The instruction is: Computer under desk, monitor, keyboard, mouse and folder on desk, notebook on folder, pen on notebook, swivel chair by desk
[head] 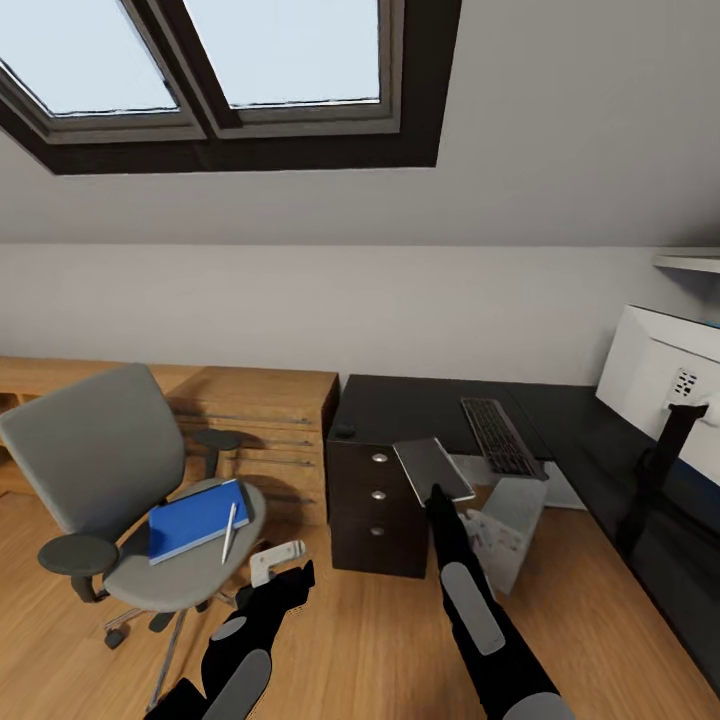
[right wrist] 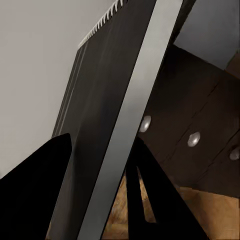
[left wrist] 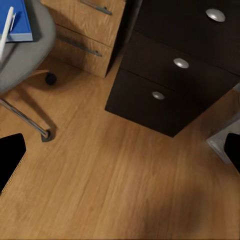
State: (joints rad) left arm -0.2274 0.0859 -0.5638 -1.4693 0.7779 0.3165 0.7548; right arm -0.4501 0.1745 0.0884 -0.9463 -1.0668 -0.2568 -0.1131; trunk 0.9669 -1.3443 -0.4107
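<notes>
My right gripper (head: pixel 437 495) is shut on the dark grey notebook (head: pixel 433 468) and holds it in the air in front of the desk's (head: pixel 420 405) black drawer unit (head: pixel 375 500). In the right wrist view the notebook (right wrist: pixel 107 115) sits between the two black fingers (right wrist: pixel 40 195). The blue folder (head: pixel 195 518) lies on the grey swivel chair (head: pixel 95 450) with the white pen (head: pixel 230 530) on it. My left gripper (head: pixel 290 580) hangs open just right of the chair seat. The keyboard (head: pixel 500 437), mouse (head: pixel 345 432) and monitor (head: pixel 655 385) are on the desk. The computer (head: pixel 510 530) stands under it.
A light wooden drawer chest (head: pixel 260 440) runs along the wall behind the chair. Bare wooden floor (left wrist: pixel 115 190) lies between the chair and the drawer unit (left wrist: pixel 175 75). The chair's chrome base (left wrist: pixel 30 122) spreads over the floor near my left arm.
</notes>
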